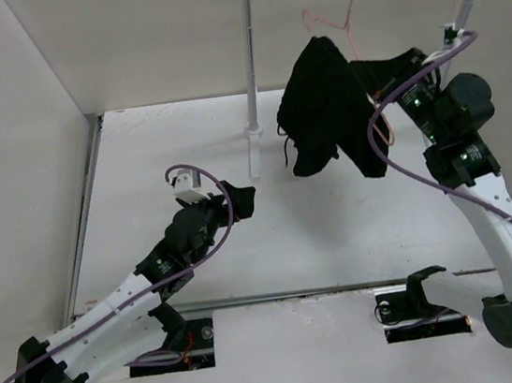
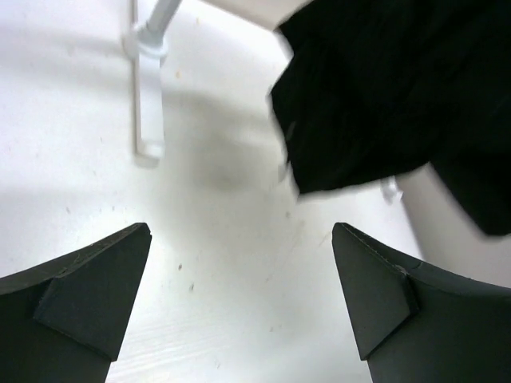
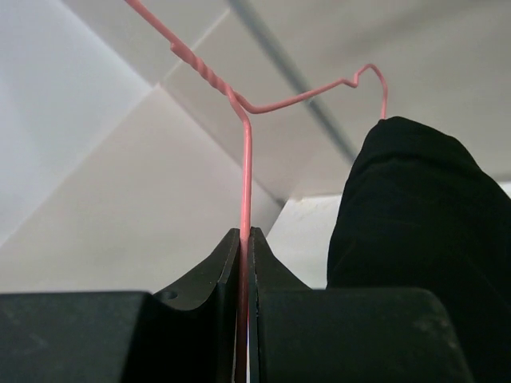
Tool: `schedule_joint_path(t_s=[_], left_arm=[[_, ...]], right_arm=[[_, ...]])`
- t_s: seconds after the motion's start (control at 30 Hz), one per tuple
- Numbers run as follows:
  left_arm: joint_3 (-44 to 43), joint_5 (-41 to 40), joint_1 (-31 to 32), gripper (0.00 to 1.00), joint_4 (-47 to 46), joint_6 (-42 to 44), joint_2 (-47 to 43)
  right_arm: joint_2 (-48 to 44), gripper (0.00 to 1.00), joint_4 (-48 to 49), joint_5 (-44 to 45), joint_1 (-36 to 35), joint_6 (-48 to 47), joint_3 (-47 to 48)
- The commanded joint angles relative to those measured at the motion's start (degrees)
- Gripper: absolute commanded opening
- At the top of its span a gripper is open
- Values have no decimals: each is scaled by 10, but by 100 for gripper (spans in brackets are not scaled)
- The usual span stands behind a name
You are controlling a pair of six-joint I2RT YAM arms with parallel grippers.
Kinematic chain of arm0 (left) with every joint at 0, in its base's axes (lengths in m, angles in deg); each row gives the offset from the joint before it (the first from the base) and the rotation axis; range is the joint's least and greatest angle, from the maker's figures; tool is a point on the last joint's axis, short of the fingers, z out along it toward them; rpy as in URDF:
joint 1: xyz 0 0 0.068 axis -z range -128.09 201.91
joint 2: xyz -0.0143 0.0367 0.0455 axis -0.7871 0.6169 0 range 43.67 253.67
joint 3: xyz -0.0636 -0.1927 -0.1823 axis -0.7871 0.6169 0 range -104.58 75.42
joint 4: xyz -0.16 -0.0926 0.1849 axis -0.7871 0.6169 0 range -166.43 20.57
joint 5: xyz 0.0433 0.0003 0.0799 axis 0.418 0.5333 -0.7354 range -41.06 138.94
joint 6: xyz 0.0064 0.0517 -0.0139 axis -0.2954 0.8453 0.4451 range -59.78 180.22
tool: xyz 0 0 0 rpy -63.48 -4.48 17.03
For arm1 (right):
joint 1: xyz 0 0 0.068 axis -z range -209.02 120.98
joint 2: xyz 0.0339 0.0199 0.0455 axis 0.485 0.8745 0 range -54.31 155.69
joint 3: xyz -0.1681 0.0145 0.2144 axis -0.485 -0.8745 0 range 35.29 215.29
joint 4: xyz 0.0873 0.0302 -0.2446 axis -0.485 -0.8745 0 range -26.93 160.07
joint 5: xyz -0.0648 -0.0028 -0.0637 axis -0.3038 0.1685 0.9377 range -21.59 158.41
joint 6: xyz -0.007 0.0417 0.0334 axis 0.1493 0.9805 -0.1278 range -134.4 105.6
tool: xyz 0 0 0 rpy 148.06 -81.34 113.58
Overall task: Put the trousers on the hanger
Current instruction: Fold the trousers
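Trousers hang bunched on hanger, upper right, clamped by right pincer; left pincer gapes empty and should spread them evenly.

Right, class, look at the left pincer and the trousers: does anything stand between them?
Nothing visible does. The open left pincer faces the trousers, which hang ahead of it above bare table. The white pole foot stands off to one side, clear of that path.
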Motion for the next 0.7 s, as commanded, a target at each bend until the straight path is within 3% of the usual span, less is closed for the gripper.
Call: schedule_joint_path(t_s=[0.0, 0.33, 0.67], left_arm=[[20, -4, 24, 100, -24, -1, 16], [44, -4, 74, 100, -68, -3, 86], [49, -1, 69, 100, -72, -2, 102]], right_arm=[[23, 4, 28, -21, 50, -9, 91], [133, 4, 22, -66, 192, 42, 238], [201, 4, 6, -87, 284, 68, 321]])
